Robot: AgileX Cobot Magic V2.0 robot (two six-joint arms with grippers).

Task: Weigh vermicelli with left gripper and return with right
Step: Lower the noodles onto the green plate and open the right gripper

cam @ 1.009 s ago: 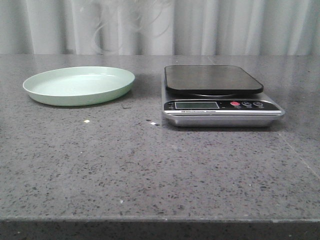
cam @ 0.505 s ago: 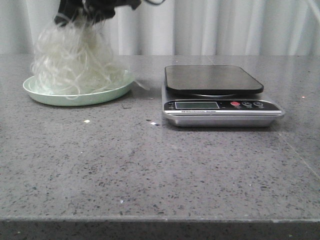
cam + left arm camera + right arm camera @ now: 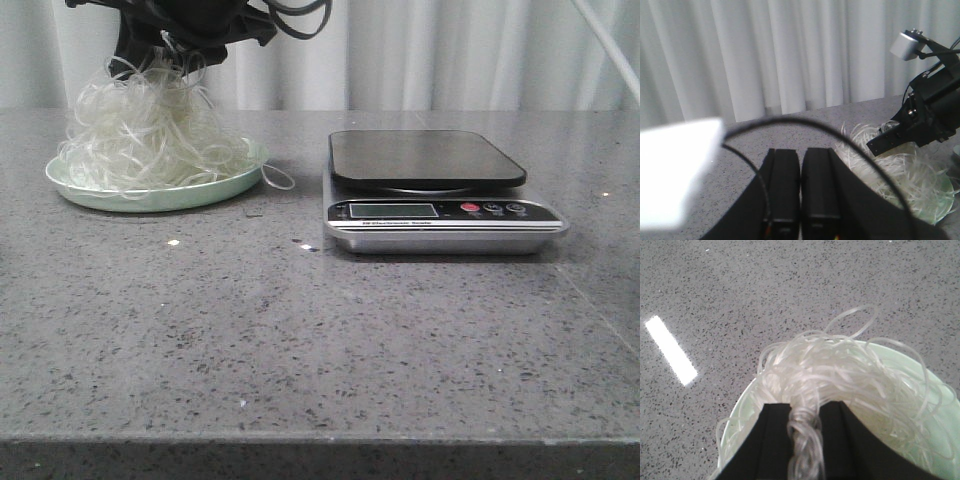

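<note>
Vermicelli [image 3: 150, 140] lower, seemingly on plate [image 3: 215, 190]

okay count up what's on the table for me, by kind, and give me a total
Plates: 1, the pale green plate
Noodle bundles: 1, the vermicelli on that plate
Kitchen scales: 1, the scale
Total: 3

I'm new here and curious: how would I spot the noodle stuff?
On the grey table, left of the scale, sits a pale green plate. The vermicelli is heaped on it: a whitish tangle of thin strands, pinched by the right gripper.
</note>
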